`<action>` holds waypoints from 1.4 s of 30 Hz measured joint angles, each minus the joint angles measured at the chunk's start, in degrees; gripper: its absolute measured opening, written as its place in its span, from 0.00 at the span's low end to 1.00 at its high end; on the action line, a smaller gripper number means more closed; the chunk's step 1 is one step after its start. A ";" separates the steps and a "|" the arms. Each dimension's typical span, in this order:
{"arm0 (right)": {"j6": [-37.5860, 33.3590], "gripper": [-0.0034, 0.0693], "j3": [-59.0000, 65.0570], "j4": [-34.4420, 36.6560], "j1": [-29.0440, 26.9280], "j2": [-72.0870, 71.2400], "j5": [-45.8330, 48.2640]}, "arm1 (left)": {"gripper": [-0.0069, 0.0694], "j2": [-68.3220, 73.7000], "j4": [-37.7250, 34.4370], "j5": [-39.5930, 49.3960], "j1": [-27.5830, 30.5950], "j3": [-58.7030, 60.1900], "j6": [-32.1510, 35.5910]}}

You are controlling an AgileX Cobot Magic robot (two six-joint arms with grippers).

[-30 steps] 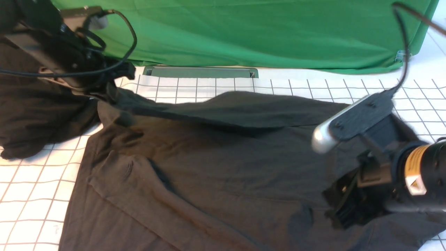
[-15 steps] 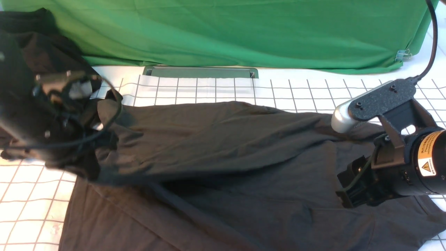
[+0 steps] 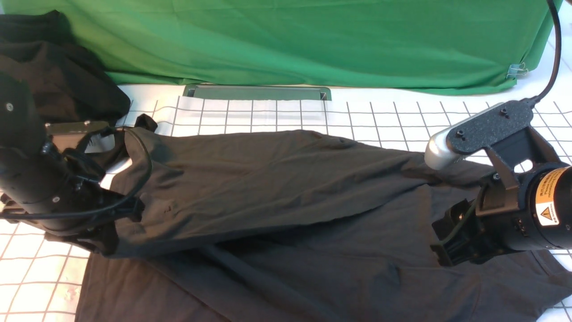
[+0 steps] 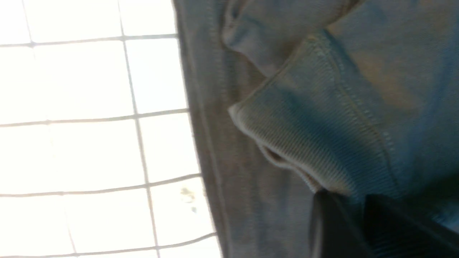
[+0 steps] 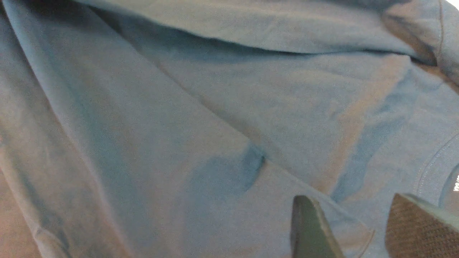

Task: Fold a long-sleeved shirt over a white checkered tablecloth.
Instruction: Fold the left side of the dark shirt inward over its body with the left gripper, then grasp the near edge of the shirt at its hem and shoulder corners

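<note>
You are laying the sleeve [image 3: 250,179] across, I judge.
The dark brown-black cotton long-sleeved shirt [image 3: 313,277] is lying on the white checkered tablecloth [image 3: 380,120] under both pincers; the left pincer [image 4: 358,218] is sitting beside the ribbed cuff [image 4: 304,143], grip not clear; the right pincer [image 5: 355,225] is standing apart, empty. Next you are needing a clean release.

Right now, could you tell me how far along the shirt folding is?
Done: one sleeve lies across the long-sleeved shirt. In hand: the left gripper is at its cuff, grip unclear; the right gripper hovers open. Left: folding the body spread on the white checkered tablecloth.
</note>
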 joint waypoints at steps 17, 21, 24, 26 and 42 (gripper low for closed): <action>0.00 0.45 0.00 0.00 0.00 0.00 -0.28 | 0.79 0.25 12.62 -6.89 0.00 -13.17 -7.52; 0.00 0.45 0.00 0.00 0.00 0.00 -0.33 | 0.74 4.18 14.88 -18.29 0.00 -13.50 -8.72; 0.11 0.45 0.00 0.00 0.00 0.00 -0.33 | 0.72 10.13 18.23 -23.60 0.00 -14.13 -11.74; 0.19 0.45 0.00 0.00 0.00 0.00 -0.33 | 0.71 14.62 19.15 -25.17 0.00 -15.33 -13.31; 0.19 0.45 0.00 0.05 0.00 0.00 3.76 | 0.70 35.66 19.25 -24.02 0.63 -30.92 -18.58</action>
